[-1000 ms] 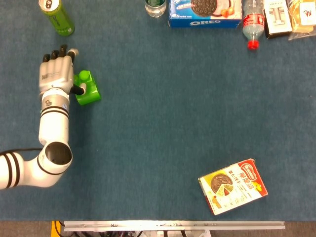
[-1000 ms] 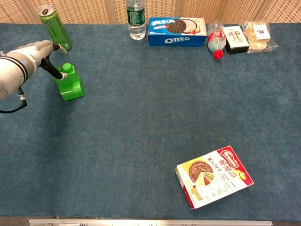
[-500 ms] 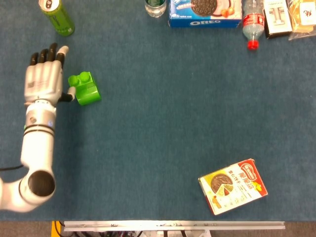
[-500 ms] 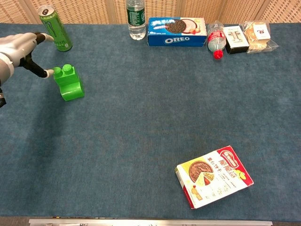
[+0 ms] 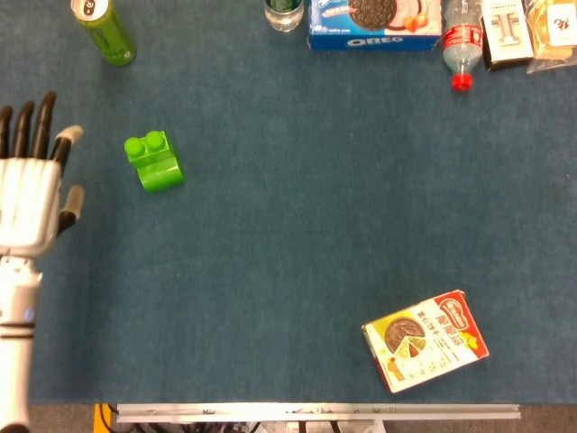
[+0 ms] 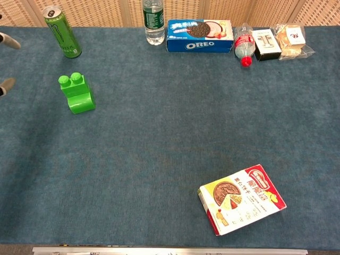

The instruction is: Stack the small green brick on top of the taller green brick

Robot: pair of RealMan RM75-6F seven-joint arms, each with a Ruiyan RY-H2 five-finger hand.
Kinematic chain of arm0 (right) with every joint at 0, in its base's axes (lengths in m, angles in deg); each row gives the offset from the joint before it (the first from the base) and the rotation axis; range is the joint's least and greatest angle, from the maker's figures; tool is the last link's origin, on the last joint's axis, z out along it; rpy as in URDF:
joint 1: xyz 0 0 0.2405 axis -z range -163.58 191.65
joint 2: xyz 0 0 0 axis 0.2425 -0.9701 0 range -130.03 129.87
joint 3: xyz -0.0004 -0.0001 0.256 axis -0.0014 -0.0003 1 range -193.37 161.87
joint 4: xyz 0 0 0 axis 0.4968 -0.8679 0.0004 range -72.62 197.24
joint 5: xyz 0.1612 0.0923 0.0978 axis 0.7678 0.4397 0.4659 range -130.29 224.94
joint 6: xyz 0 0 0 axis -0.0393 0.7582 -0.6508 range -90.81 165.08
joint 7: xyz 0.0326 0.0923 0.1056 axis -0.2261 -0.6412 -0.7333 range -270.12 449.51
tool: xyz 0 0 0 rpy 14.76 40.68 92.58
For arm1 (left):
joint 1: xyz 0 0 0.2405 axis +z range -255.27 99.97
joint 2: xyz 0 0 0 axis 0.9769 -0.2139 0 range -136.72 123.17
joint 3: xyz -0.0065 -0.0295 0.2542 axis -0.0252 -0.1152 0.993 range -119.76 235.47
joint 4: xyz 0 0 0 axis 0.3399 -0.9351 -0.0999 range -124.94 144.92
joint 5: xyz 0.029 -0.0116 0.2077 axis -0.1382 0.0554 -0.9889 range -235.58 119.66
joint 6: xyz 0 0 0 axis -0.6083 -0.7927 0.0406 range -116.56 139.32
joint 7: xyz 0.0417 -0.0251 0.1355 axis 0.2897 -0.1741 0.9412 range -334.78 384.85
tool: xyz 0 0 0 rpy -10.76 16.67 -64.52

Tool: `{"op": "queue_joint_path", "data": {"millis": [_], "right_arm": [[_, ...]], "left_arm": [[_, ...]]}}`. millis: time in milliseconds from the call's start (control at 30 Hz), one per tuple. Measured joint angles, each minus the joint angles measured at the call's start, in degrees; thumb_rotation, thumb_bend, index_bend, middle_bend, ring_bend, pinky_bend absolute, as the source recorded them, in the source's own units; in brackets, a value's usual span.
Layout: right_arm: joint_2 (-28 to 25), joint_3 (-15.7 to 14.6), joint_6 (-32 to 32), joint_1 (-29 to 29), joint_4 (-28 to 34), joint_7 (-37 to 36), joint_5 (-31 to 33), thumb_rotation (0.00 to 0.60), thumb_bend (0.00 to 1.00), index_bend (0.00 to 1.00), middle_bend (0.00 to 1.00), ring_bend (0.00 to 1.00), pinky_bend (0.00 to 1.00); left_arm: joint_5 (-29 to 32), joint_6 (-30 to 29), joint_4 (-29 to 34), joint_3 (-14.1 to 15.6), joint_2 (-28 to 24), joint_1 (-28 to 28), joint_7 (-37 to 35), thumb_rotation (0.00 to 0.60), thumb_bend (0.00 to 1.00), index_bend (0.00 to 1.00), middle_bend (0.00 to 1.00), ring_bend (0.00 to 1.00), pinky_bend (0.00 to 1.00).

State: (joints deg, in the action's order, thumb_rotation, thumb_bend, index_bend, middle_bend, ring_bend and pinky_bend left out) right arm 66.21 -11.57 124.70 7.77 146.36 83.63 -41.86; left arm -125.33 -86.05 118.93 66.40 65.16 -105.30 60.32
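Observation:
The small green brick (image 5: 146, 145) (image 6: 70, 83) sits on top of the taller green brick (image 5: 162, 171) (image 6: 82, 102), at the left of the blue table. Both stand free; nothing touches them. My left hand (image 5: 32, 194) hovers well to the left of the stack, flat, with its fingers spread and nothing in it. In the chest view only two of its fingertips (image 6: 6, 85) show, at the left edge. My right hand is in neither view.
A green can (image 5: 104, 27) (image 6: 62, 31) stands behind the stack. Along the far edge are a water bottle (image 6: 153, 21), an Oreo box (image 5: 374, 23) (image 6: 199, 34), a red-capped bottle (image 5: 460, 45) and small packets (image 6: 291, 40). A cake box (image 5: 425, 338) (image 6: 241, 197) lies front right.
My left hand has let go of the brick stack and drawn back to the left and nearer the robot. The two bricks stay where they were.

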Motion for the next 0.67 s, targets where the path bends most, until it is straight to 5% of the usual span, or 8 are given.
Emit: {"op": "queue_joint_path", "data": {"millis": [267, 667], "right_arm": [[0.71, 0.02, -1.46, -0.36, -0.29, 1.62, 0.95, 0.6, 0.4, 0.7, 0.45, 0.42, 0.64], [1.48, 0.43, -3.27, -0.7, -1.27, 2.65, 2.99, 0.6, 0.4, 0.7, 0.45, 0.42, 0.64]], "left_arm": [[-12.09, 0.41, -7.88, 6.78, -2.44, 6.39, -6.74, 0.6, 0.33, 0.28, 0.01, 0.0, 0.03], [-18.13, 3.13, -15.76, 6.77, -3.5, 12.56, -20.65, 0.6, 0.33, 0.32, 0.03, 0.0, 0.03]]}}
